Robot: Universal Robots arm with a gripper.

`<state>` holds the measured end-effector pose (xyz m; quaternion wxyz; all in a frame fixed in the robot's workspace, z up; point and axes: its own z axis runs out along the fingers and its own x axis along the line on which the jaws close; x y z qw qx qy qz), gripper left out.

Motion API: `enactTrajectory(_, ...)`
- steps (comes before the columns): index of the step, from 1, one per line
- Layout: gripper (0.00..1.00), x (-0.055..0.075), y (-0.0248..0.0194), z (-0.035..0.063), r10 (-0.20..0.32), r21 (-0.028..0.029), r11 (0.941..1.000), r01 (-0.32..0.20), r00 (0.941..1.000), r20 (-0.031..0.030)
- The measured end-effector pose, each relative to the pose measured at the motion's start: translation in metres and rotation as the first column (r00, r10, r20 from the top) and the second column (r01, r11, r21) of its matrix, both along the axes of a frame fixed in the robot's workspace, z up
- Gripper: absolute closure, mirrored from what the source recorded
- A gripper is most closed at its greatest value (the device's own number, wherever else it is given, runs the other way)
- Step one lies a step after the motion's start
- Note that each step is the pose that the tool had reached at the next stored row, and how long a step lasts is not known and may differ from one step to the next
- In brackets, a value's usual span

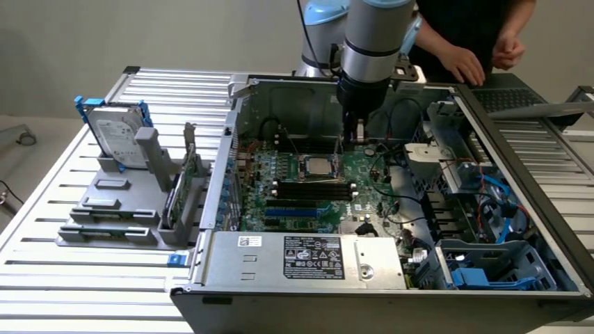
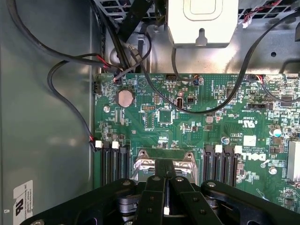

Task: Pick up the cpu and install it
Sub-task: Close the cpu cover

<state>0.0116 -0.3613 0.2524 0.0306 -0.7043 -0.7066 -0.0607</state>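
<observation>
**Hovering over the socket, fingers pressed together, cpu looks to be in already**

The fingers [image 2: 157,187] are seen pressed flat together with nothing pinched between them, so the gripper [image 2: 165,167] is judged to be empty. The tips are held right over the metal frame of the socket [image 2: 140,164]; whether it's being touched can't be told.

In the exterior view the gripper [image 1: 358,136] is found at about 1 o'clock from the cpu [image 1: 320,167], which is seen lying flat inside the socket as a silver square, mid-motherboard [image 1: 376,191].

So the carrying part is reckoned done, and the seating or latching end of the job is probably what's in hand. For any further move, a slow straight vertical path and a very light touch would be called for, since the frame is crowded.

Free room, taken from the cpu:
- The memory slots [image 1: 316,189] are packed in just beside it at 6 o'clock, with the power supply [image 1: 307,261] further out.
- The case wall [image 1: 243,125] is met at 9 o'clock.
- A white box [image 1: 422,153] sits at 3 o'clock.
- Loose cables [image 2: 70,61] are draped near the board's edge.
- The hard drive [image 1: 116,132] is parked well apart at 10 o'clock, outside the case.
- A person's hand [image 1: 464,66] is seen at 1 o'clock, beyond the far wall.

Clearance is mostly found straight up.
</observation>
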Motion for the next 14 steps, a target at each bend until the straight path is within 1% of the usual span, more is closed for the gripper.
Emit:
enactTrajectory(9,0.89,-0.0058,0.0000,-0.0030,0.000,-0.0001,1.0000,0.000,1.0000,-0.0040)
enactTrajectory(14,0.89,-0.0088,0.0000,-0.0042,0.000,0.0003,1.0000,0.000,1.0000,-0.0085)
